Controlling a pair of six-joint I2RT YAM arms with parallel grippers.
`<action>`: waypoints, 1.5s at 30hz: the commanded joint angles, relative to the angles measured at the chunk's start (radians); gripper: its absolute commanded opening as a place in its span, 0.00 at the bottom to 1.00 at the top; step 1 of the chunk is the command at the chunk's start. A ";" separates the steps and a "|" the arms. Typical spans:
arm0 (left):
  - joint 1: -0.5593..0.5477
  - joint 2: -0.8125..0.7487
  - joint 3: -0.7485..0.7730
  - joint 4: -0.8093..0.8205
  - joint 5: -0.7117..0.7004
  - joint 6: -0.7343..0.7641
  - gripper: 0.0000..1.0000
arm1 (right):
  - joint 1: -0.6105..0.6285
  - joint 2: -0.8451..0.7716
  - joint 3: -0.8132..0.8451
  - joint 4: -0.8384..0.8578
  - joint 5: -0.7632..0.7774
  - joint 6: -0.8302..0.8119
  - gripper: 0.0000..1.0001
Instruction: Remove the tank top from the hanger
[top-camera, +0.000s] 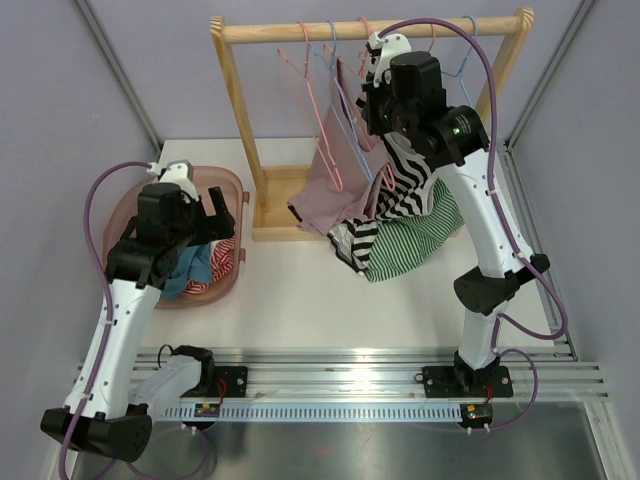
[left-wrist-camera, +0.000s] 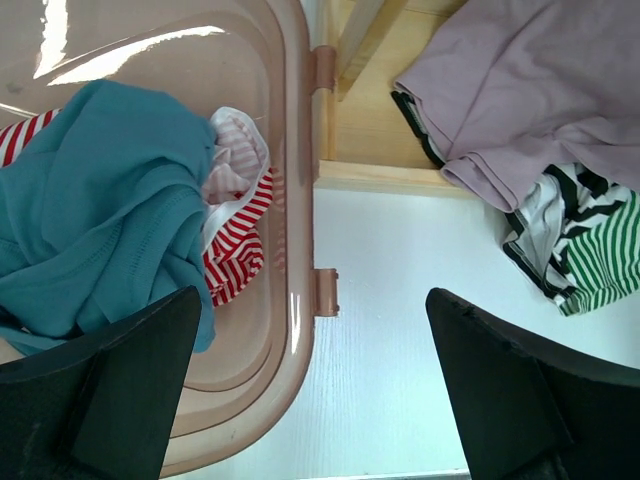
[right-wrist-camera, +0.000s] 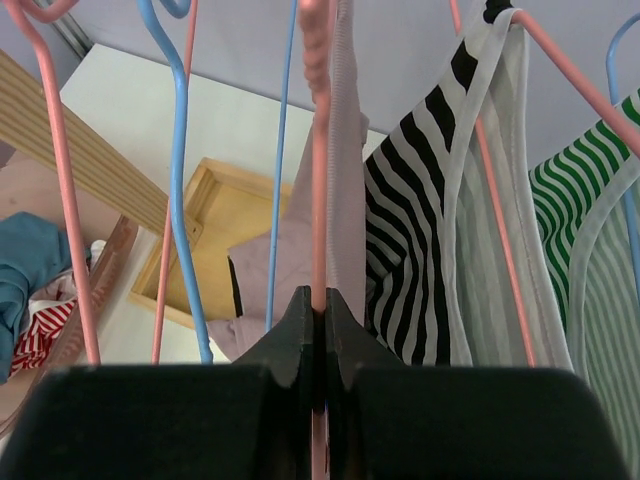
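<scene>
**Mauve tank top: hung on rack, light and limp**

Mauve tank top (top-camera: 312, 192) hangs on a pink hanger (right-wrist-camera: 320, 180) from the wooden rail (top-camera: 290, 30). The fabric is soft and likely to snag, so the shoulder strap is the best hold. Right gripper (right-wrist-camera: 318, 305) is clamped on the hanger wire, strap just beside. Left gripper (left-wrist-camera: 315, 310) is wide apart and empty, above the laundry basket (left-wrist-camera: 300, 200).

Three tank tops (top-camera: 330, 188), perhaps six hangers (right-wrist-camera: 320, 150) (one basket (left-wrist-camera: 250, 60))
</scene>
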 joint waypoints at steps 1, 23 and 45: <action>-0.047 -0.025 0.041 0.013 0.026 -0.001 0.99 | -0.006 -0.030 0.052 0.050 -0.023 0.000 0.00; -0.434 -0.145 0.205 0.192 0.088 -0.036 0.99 | -0.006 -0.416 -0.175 -0.073 -0.094 0.092 0.00; -0.917 0.332 0.561 0.541 -0.143 0.255 0.99 | -0.006 -0.869 -0.402 -0.347 -0.339 0.150 0.00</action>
